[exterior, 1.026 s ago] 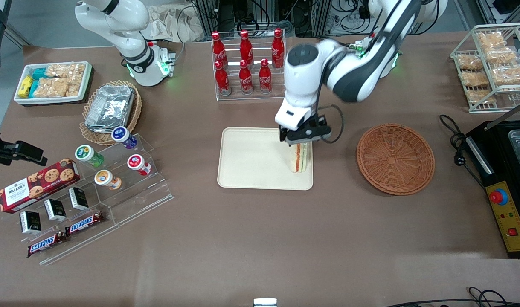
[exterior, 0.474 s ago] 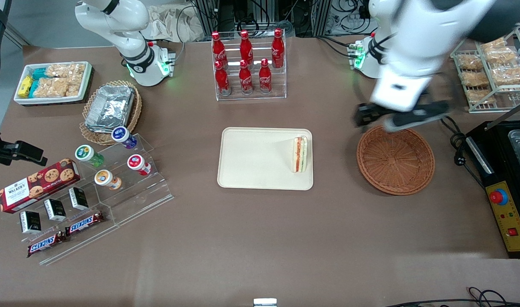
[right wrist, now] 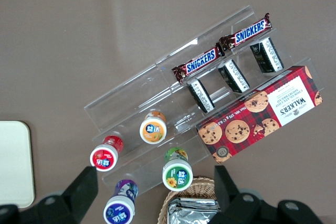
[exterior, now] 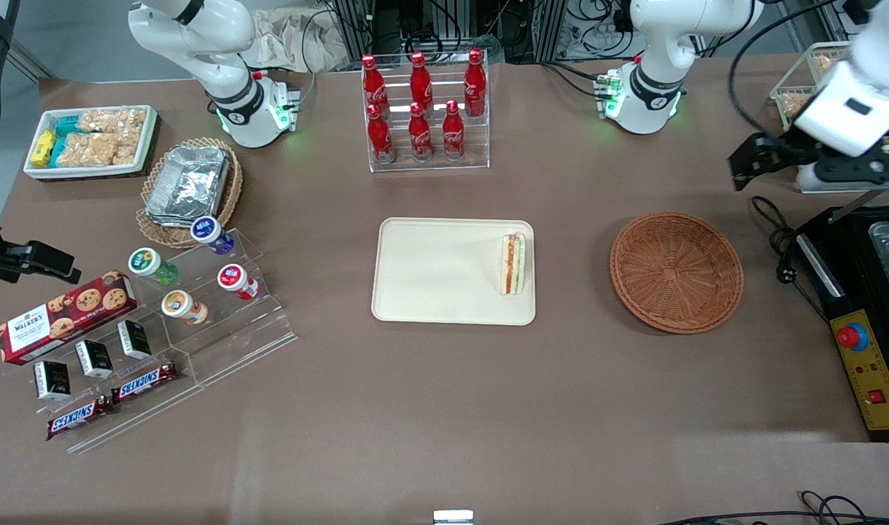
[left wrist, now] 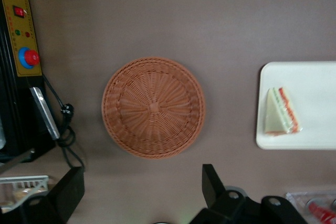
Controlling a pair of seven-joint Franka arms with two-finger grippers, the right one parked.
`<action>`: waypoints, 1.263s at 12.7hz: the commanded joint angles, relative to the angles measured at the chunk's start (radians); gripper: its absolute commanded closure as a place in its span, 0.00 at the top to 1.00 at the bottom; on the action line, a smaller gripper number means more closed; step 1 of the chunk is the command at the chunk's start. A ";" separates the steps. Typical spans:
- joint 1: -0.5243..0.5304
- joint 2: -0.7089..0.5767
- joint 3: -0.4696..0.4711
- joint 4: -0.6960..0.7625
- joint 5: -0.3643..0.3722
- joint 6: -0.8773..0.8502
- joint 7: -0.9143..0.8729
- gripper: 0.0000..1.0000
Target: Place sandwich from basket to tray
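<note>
Front view shows the sandwich (exterior: 513,264) standing on the tray (exterior: 429,277), close to the tray edge nearest the basket (exterior: 676,272), filling stripes facing up. The tray sits mid-tabletop with the basket beside it, toward the working arm's end, holding nothing. The gripper (exterior: 769,162) hangs high near that end's edge, farther from the front camera than the basket, by a wire rack of snack bags (exterior: 798,102). Its jaws are spread wide with nothing between them; the wrist view shows both fingers (left wrist: 212,182) well apart above bare tabletop.
</note>
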 commanded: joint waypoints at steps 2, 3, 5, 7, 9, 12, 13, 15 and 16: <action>-0.012 0.016 0.013 0.050 -0.014 -0.026 0.005 1.00; -0.012 0.025 0.014 0.067 -0.014 -0.026 -0.061 1.00; -0.012 0.028 0.034 0.069 -0.043 -0.028 -0.092 1.00; -0.012 0.028 0.036 0.074 -0.045 -0.028 -0.086 1.00; -0.012 0.028 0.040 0.072 -0.045 -0.028 -0.083 1.00; -0.012 0.030 0.044 0.066 -0.048 -0.028 -0.097 1.00; -0.012 0.031 0.044 0.064 -0.048 -0.028 -0.095 1.00; -0.017 0.036 0.053 0.067 -0.050 -0.028 -0.097 1.00; -0.023 0.037 0.053 0.067 -0.050 -0.028 -0.101 1.00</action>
